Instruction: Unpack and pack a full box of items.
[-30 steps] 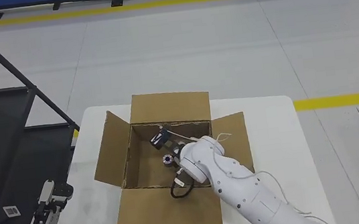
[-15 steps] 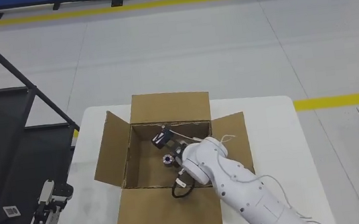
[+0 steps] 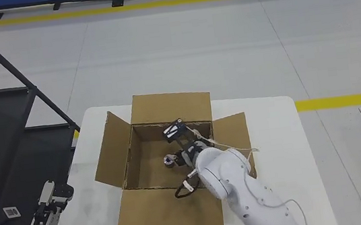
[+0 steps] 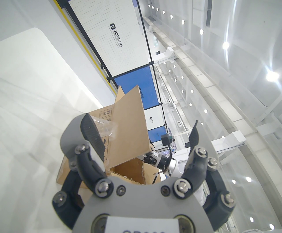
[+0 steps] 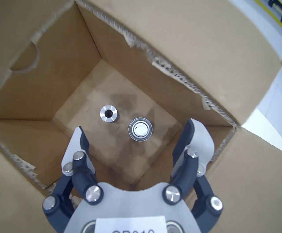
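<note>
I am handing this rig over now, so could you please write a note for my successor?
The right gripper is open and empty inside the cardboard box, above its floor.
The left gripper is open and empty beside the table, outside the box.
A metal bushing and a round can stand apart on the box floor.
Done: unclear whether unpacking or packing.
To do: likely grasp the can, under the right gripper.

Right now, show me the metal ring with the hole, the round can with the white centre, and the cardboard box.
metal ring (image 5: 103,115): right wrist view, its silver rim.
round can (image 5: 140,129): right wrist view, its white centre.
cardboard box (image 5: 66,66): right wrist view, an inner wall.
</note>
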{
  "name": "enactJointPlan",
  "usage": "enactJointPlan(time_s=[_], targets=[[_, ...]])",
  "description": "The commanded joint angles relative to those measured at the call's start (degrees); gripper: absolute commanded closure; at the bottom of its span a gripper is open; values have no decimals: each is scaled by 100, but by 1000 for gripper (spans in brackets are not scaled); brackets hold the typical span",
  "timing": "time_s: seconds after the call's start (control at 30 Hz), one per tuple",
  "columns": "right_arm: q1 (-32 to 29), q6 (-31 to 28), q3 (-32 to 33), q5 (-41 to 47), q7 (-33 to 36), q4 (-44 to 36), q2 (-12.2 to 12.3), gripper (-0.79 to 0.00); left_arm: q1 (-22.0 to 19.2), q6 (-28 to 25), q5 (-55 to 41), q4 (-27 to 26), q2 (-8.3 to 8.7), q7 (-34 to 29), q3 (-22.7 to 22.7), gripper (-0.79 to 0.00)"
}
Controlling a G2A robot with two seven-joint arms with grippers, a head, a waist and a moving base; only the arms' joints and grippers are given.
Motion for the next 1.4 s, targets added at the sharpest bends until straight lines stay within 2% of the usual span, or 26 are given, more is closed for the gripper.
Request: enactJointPlan(time_s=[0.0,0.33,0.47,0.57,0.8,1.03,1.2,1.3,1.37], targets=[[-389,-56,276,217,-348,-473,47,-785,0,0,0,0,0,0,0,-785],[-389,-56,276,217,-348,-473,47,-785,0,0,0,0,0,0,0,-785],[-385,-318,283,461,-492,-395,48,-785,-101,161,99,-298,-8,133,197,-785],[-367,-525,465,935,-602,-454,56,-785,-199,310,622,-520,-4,237,394,-785],[-1061,-309,1339,1572,-905,-1328,166,-785,-402,554,1726,-675,-10,351,1090,-785],[-1937,-343,2605,2381,-455,-2187,334,-785,-376,350,2060,-819,2,142,1481,-785],[-2135,-512,3349,3193,167,-2226,441,-785,-367,379,2308,-957,15,34,1675,-785],[-2025,-606,3647,3647,611,-1992,506,-785,-424,521,2432,-993,24,-35,1787,-785],[-1898,-507,3768,3628,733,-1774,546,-785,-510,721,2581,-1034,36,-177,1862,-785]])
